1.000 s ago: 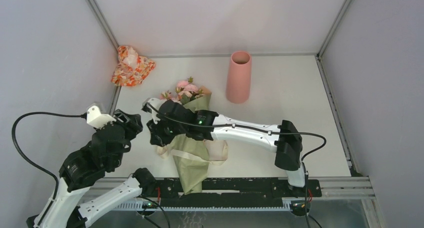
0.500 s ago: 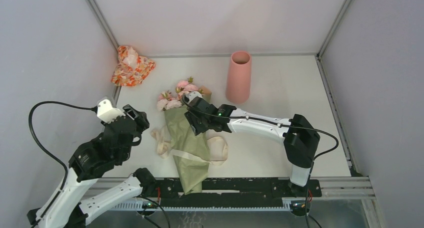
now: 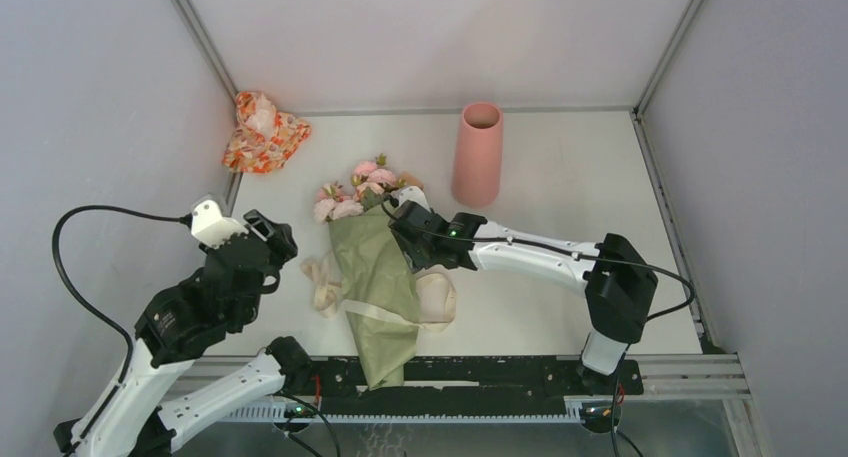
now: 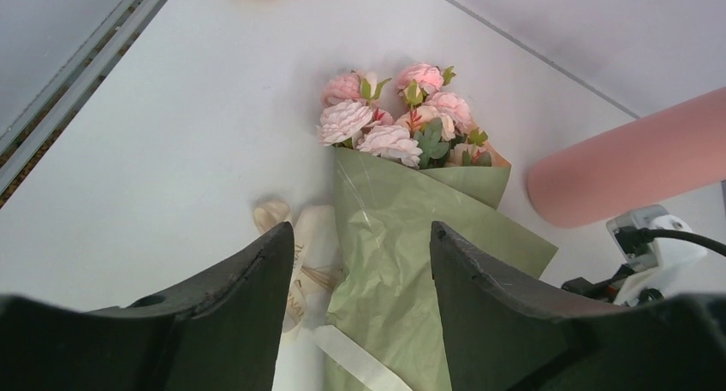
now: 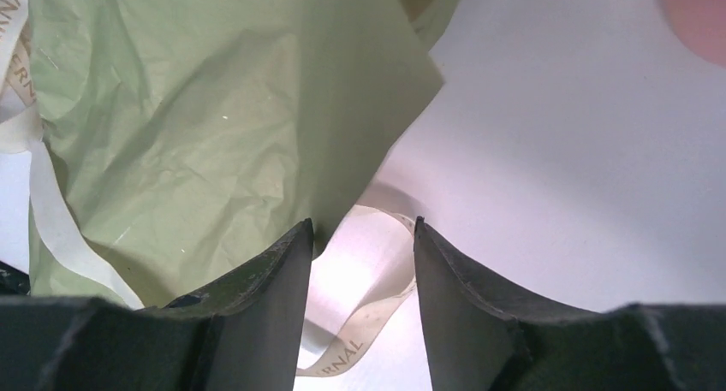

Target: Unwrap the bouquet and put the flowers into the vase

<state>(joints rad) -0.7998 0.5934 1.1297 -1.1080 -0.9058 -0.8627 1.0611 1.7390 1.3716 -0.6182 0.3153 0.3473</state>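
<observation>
Paper (image 5: 214,126) is what the coming move turns on. The bouquet (image 3: 375,287) lies flat on the tabletop (image 3: 560,197) between the two arms, wrapped in its olive-green cone. Its long axis runs from the narrow tip at the near edge, by the arm bases, away to the pink flowers (image 3: 352,189) at the far end, leaning slightly left. A cream ribbon (image 3: 437,295) lies in slack loops on both sides of the cone, with one band crossing the paper low down.

The right pincer (image 5: 363,237) hangs low at the cone's right edge, toward the flower end. Its jaws stand moderately apart and grip nothing. In its wrist view the free edge of the paper sits just by the finger on the left of that view, and ribbon on the tabletop shows through the gap. The left pincer (image 4: 360,237) hovers raised off the cone's left side, jaws also apart and empty, aimed across the paper toward the blooms.

The right arm is plainly the nearer, so peeling the paper open likely falls to it; a short sideways reach would probably catch that edge. The vase (image 3: 478,155) stands upright beyond and to the right of the flowers, near but apart. A small orange patterned bundle (image 3: 262,132) sits in the far left corner.
</observation>
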